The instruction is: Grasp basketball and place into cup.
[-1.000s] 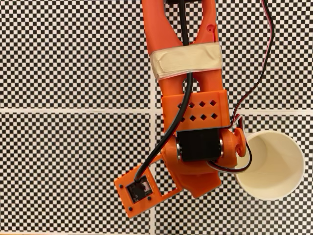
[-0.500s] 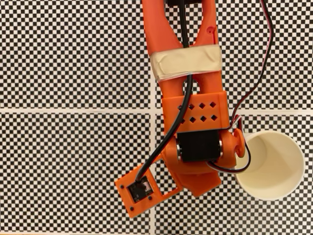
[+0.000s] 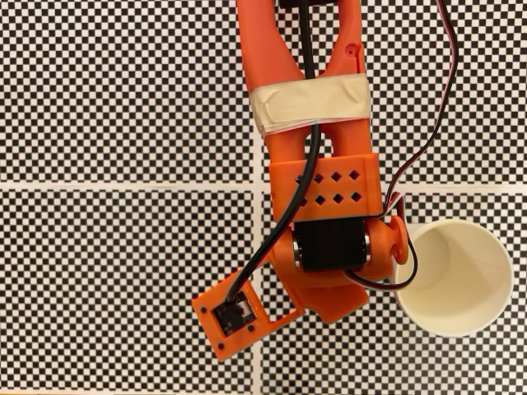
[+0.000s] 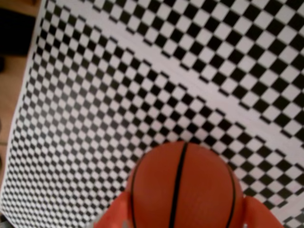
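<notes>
The claw (image 4: 183, 216) grips the basketball (image 4: 183, 187) above the checkered table (image 4: 118, 95). Carry it toward three o'clock over the cup (image 3: 457, 284), centre it, then release.

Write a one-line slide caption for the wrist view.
Orange basketball with black seams held between the gripper's orange fingers above the checkerboard surface.

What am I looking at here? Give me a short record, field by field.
surface: black-and-white checkered mat
arm: orange arm with beige tape, beside the cup in the fixed view
gripper: gripper shut on the basketball, wrist view
basketball: basketball held between orange fingers
cup: cup, upright, nothing seen inside
</notes>
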`<move>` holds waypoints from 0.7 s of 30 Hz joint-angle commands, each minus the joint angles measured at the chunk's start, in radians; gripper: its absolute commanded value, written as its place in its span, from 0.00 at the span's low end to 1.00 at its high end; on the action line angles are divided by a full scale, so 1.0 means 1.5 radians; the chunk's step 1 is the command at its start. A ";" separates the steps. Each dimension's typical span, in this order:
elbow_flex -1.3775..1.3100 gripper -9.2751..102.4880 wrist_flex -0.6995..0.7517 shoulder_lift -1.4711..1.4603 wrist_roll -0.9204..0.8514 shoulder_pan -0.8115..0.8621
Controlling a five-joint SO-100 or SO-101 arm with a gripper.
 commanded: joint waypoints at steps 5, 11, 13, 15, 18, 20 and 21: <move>0.019 0.28 0.007 0.024 -0.005 0.003; 0.036 0.21 0.016 0.037 -0.014 0.008; 0.035 0.18 0.034 0.044 -0.019 0.011; 0.041 0.18 0.041 0.056 -0.024 0.012; 0.048 0.20 0.041 0.071 -0.037 0.013; 0.048 0.20 0.042 0.085 -0.046 0.015; 0.049 0.20 0.046 0.092 -0.049 0.015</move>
